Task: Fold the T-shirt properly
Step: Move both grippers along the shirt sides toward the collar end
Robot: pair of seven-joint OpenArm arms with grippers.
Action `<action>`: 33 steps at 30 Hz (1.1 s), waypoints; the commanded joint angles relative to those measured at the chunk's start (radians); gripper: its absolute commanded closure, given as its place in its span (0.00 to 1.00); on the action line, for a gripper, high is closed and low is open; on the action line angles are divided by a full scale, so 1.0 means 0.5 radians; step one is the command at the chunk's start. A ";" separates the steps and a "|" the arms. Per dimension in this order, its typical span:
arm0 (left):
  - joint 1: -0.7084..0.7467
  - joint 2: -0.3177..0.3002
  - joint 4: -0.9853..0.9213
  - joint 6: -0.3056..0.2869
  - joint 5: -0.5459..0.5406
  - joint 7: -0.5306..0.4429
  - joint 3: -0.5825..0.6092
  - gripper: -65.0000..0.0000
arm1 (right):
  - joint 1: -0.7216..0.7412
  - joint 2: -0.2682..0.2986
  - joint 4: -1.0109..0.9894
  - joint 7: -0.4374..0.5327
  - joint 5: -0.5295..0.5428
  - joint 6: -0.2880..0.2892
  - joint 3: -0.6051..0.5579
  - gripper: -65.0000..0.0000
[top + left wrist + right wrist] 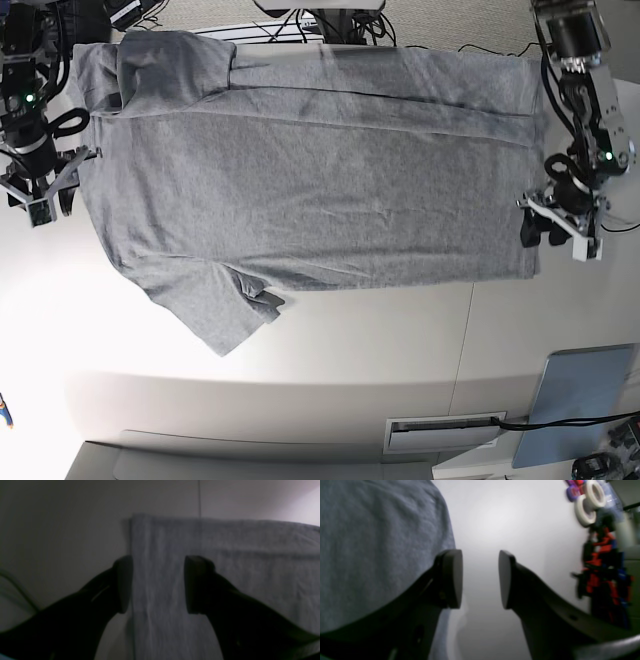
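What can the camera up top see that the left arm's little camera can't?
Only the base view shows the whole T-shirt with one side and its sleeve folded in, the right pincer beside its collar end, and a blue-grey panel.

Only the left wrist view shows, close up, one fingertip over the cloth and the other fingertip over the bare table.

Both show the open left pincer at the shirt's bottom edge.

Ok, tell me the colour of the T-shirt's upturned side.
Plain heather grey, no lettering visible; the T-shirt shows best in the base view.
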 commanded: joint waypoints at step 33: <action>-0.825 -0.034 -1.146 0.050 0.291 0.060 0.304 0.75 | 0.426 0.035 -0.218 0.060 0.042 0.071 -0.379 0.63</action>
